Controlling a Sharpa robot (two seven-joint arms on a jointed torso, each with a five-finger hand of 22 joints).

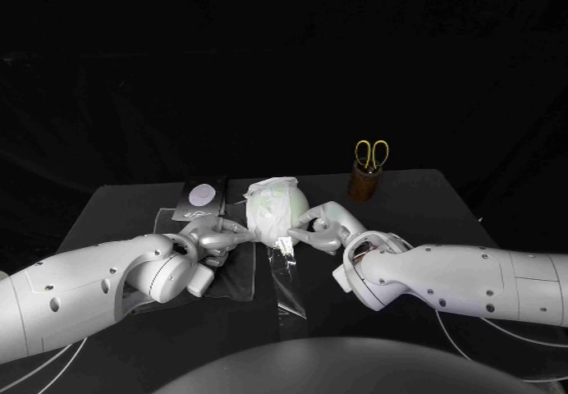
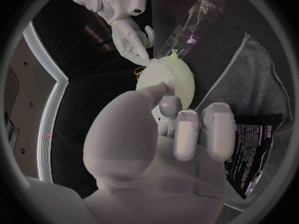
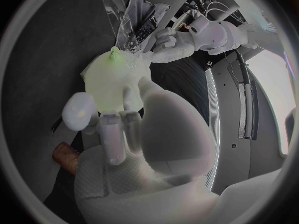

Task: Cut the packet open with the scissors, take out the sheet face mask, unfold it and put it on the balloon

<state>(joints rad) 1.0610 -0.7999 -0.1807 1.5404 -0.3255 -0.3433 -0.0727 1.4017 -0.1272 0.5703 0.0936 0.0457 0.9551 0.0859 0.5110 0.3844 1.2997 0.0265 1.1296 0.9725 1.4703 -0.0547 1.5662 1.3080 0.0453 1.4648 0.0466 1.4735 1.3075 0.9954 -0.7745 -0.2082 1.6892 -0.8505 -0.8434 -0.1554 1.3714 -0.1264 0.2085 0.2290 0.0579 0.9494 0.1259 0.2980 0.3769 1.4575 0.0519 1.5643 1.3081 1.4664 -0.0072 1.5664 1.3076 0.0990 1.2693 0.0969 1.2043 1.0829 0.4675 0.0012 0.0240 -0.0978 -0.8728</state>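
Mid-table, the balloon stands clasped from both sides, a crinkled white sheet face mask draped over its top. The left hand meets it at 8 o'clock, the right hand at 4 o'clock. In the left wrist view the left hand's thumb tip touches the mask on the balloon while the other fingers curl in just short of it. Whether they pinch anything cannot be told. In the right wrist view the right hand's index finger alone reaches the balloon's flank, with the thumb alongside. A firm grip or a mere touch cannot be told either.

A strip of clear film runs from under the balloon toward 6 o'clock, just right of a dark grey cloth beneath the left hand. The black packet lies at 9 o'clock, just beside the balloon. Well apart at 2 o'clock, the gold-handled scissors stand upright in a brown holder. The mask lies between the left hand and the balloon.
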